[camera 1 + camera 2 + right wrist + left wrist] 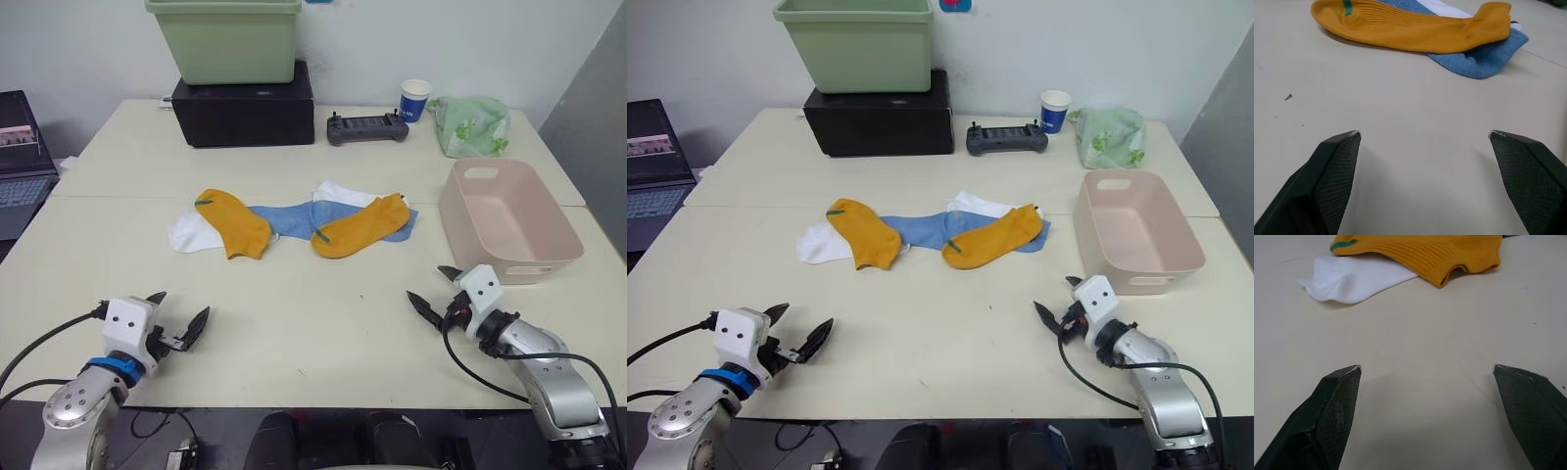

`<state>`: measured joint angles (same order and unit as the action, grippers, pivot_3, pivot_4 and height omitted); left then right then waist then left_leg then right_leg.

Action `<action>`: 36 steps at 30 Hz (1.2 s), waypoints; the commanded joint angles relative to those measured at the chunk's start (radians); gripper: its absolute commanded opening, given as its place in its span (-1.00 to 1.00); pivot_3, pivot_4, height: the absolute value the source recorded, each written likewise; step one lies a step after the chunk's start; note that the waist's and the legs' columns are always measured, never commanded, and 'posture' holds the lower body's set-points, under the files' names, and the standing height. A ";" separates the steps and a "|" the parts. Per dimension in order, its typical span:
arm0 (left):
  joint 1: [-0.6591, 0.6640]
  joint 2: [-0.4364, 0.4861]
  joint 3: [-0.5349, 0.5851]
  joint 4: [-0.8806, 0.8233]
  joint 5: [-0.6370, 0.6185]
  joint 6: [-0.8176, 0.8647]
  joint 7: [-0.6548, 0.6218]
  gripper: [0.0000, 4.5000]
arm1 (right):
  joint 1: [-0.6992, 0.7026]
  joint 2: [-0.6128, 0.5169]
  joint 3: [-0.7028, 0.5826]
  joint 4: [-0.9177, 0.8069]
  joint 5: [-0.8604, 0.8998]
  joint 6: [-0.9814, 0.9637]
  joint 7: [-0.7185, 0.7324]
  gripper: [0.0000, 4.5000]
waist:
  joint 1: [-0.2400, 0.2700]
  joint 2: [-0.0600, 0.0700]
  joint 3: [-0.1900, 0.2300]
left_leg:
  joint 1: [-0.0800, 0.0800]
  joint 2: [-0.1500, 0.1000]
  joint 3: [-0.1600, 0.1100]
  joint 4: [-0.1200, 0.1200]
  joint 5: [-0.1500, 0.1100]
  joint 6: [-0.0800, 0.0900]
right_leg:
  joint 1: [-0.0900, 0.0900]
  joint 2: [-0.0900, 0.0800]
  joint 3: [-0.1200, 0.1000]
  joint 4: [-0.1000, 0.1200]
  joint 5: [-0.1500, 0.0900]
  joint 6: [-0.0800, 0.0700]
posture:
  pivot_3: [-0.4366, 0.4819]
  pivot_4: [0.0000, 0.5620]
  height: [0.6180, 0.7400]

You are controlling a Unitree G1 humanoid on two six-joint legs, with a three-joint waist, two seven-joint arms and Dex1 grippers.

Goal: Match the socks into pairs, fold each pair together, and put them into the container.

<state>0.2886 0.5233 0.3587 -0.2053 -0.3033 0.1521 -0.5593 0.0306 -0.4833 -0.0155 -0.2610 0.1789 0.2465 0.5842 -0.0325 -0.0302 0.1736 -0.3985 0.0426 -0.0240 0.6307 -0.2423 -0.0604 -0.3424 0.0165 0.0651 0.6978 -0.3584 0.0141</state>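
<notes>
Both claws rest low over the cream worktop [323, 333] at its near edge, fingers spread wide and holding nothing: the left claw [181, 318] and the right claw [433, 289]. The socks lie in one overlapping row ahead of both claws, well apart from either, its long axis running across the worktop from one claw's side to the other's. Straight ahead of the left claw is a mustard-orange ribbed ankle sock with a green mark [233, 223], lying over a white sock [188, 235]; ahead of the right claw and slightly inward is the second mustard-orange sock [361, 226], lying aslant over light blue socks [294, 219] and another white sock [341, 193]. Each orange sock is thus nearer a different claw (a two-arm pickup seems natural). The pale pink rectangular plastic tub with slot handles [549, 262] stands empty just beyond and outward of the right claw, near it; bare worktop between claws and socks leaves open room for approach.
</notes>
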 commanded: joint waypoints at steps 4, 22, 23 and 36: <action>-0.036 0.070 -0.004 -0.073 -0.005 -0.005 -0.064 0.99 | -0.117 -0.020 0.031 -0.100 0.078 0.030 0.094 1.00 | -0.001 0.001 0.001 | 0.000 0.000 0.000 0.000 0.000 0.000 | 0.000 0.000 0.000 0.001 0.000 0.000 | -0.05 -0.47 1.00; -0.504 0.007 -0.320 0.246 0.212 0.008 0.006 0.99 | -0.291 0.048 0.139 -0.137 0.085 0.118 0.082 1.00 | 0.002 0.001 0.001 | -0.002 0.000 -0.001 0.001 0.000 0.000 | -0.001 0.000 -0.001 0.000 0.001 -0.001 | -0.05 -0.47 1.00; -0.524 0.003 -0.334 0.280 0.227 0.009 0.011 0.99 | -0.287 0.047 0.142 -0.137 0.079 0.112 0.081 1.00 | 0.002 0.001 0.001 | -0.002 0.000 -0.001 0.001 0.000 0.000 | -0.001 0.000 -0.001 0.000 0.001 -0.001 | -0.05 -0.47 1.00; -0.607 -0.032 -0.355 0.407 0.272 -0.090 0.033 -0.43 | -0.267 0.042 0.145 -0.182 0.070 0.131 0.046 1.00 | 0.001 0.001 0.001 | -0.002 0.000 -0.001 0.003 0.000 0.000 | -0.001 0.000 -0.002 0.002 0.001 -0.001 | -0.05 -0.47 1.00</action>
<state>-0.3172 0.4935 -0.0044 0.2282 -0.0318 0.0799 -0.5321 -0.2394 -0.4378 0.1392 -0.3924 0.2522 0.3806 0.6380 -0.0311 -0.0294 0.1741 -0.4002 0.0427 -0.0253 0.6335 -0.2420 -0.0602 -0.3430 0.0168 0.0633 0.6996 -0.3574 0.0131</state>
